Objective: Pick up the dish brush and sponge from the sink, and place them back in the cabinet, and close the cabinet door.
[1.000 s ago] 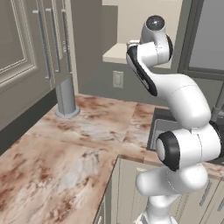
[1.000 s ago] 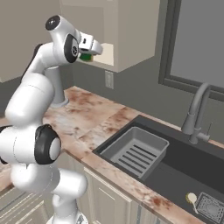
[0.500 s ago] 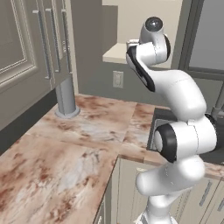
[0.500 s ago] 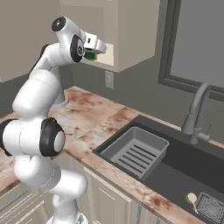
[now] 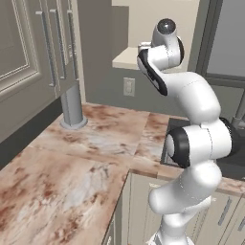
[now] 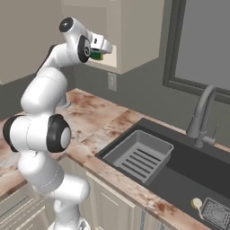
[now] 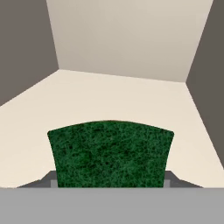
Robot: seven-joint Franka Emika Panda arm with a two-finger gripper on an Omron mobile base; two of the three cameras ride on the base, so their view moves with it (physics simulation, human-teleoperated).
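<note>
My gripper (image 6: 102,50) is raised at the mouth of the open taupe cabinet (image 6: 134,36) and is shut on the sponge (image 6: 95,55). In the hand view the dark green sponge (image 7: 110,153) sits between my gripper's (image 7: 110,180) two fingers, just above the pale cream shelf (image 7: 109,96) with the back wall ahead. The dish brush (image 6: 196,203) lies on the floor of the black sink (image 6: 179,173), near its front edge, just left of the drain grate. In the left base view my arm hides the hand in front of the cabinet shelf (image 5: 125,58).
A grey ribbed drainer tray (image 6: 138,155) sits in the sink's left half, and the arched faucet (image 6: 201,117) rises behind it. Tall taupe doors with long bar handles (image 5: 48,48) hang at the left. A grey cylinder (image 5: 72,106) stands on the marbled counter (image 5: 81,158).
The hand has carried the sponge a little further toward the cabinet opening, and the arm's lower joints have turned. The brush has stayed put.
</note>
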